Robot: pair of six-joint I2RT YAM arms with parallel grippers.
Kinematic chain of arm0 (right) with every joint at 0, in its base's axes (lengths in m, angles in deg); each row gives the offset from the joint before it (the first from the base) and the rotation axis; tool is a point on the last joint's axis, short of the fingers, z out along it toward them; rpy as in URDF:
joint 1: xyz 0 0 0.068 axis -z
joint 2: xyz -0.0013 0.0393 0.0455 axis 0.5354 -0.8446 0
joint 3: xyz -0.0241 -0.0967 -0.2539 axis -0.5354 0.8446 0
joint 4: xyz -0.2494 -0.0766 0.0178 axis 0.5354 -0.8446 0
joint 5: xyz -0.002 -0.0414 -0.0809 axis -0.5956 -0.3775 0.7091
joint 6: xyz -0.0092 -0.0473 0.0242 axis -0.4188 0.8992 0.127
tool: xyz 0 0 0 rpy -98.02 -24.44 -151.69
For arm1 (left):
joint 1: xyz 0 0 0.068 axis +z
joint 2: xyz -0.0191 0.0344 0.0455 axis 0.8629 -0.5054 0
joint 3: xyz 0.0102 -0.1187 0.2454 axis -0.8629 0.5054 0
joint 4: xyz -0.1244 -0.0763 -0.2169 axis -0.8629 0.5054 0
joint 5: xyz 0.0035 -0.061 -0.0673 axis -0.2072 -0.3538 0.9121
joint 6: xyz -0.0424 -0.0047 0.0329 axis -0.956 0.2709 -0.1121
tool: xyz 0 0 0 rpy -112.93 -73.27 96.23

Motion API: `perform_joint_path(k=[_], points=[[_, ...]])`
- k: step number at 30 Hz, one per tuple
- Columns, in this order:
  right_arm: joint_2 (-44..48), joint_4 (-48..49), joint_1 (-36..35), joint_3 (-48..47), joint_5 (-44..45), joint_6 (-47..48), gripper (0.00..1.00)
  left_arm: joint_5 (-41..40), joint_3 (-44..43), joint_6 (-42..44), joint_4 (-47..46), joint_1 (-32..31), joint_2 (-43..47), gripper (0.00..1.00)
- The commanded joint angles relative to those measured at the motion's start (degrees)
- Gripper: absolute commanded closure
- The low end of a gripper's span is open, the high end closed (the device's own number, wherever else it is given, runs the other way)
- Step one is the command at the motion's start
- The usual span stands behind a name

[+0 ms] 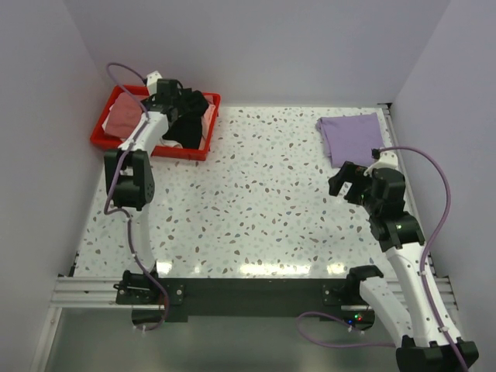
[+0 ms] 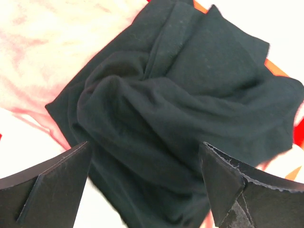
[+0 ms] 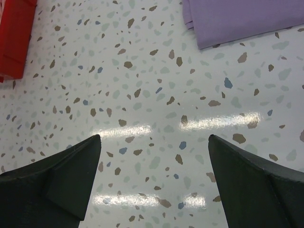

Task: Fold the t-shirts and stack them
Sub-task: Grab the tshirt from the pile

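1. Black cloth fills my left wrist view: the black t-shirt (image 2: pixel 180 118) lies crumpled and bunched in the red bin (image 1: pixel 105 142), resting on paler cloth (image 2: pixel 42 42) that I take to be another shirt.
2. My left gripper (image 2: pixel 146 147) hangs directly over that black heap with its jaws spread as wide as they go and nothing between them. I cannot tell whether the fingertips touch the fabric. I judge it is lined up there so that closing would pinch a raised fold and not a flat layer.
3. From above, a dusty pink shirt (image 1: pixel 122 118) sits at the bin's left end, beside the black one. These shirts are unfolded, so the bin reads as my supply pile.
4. A light purple t-shirt (image 1: pixel 353 138) lies folded flat at the far right corner of the worktop (image 1: pixel 263 201), well apart from the bin. I take that as the start of the stack, kept in the corner so the middle is free for folding.
5. My right gripper (image 3: pixel 154 136) is also fully open and holds nothing. It hovers over bare speckled worktop, near the purple shirt but not over it.
6. My judgement: one shirt is done and the next step is lifting the black one out. Snagging the paler cloth underneath is the risk.
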Motion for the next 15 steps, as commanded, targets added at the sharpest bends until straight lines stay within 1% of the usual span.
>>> perform_joint_path(k=[1,3,5,6,8,9,11,12,15], points=[[0.56,0.91,-0.07,-0.05,-0.11,1.02,0.01,-1.44,-4.66,1.45,1.35,1.19,-2.53,0.02],[0.65,1.35,-0.07,0.21,-0.02,1.02,0.01,-1.88,-5.19,1.45,1.35,1.54,-3.59,0.06],[0.65,1.53,-0.16,0.48,-0.11,0.93,0.01,-1.71,-5.28,1.54,1.26,1.98,-4.12,0.11],[0.57,1.18,-0.16,0.39,-0.11,0.93,0.01,-1.44,-5.45,1.54,1.18,2.07,-4.21,0.22],[0.56,0.74,-0.07,0.04,-0.11,0.93,0.01,-0.74,-5.54,1.28,0.91,2.33,-4.21,0.37],[0.65,0.56,-0.16,0.04,-0.37,1.02,0.01,-0.48,-5.46,1.28,0.56,2.42,-3.86,0.5],[0.91,0.91,-0.07,0.39,-0.46,1.02,0.01,0.31,-5.54,1.37,-0.23,2.42,-3.42,0.64],[1.0,1.17,-0.16,0.48,-0.37,0.93,0.01,0.58,-5.63,1.37,-0.41,2.42,-2.81,0.79],[1.09,0.65,-0.07,0.04,-0.46,1.02,0.01,2.07,-5.63,1.45,-0.76,2.42,-1.05,1.0]])
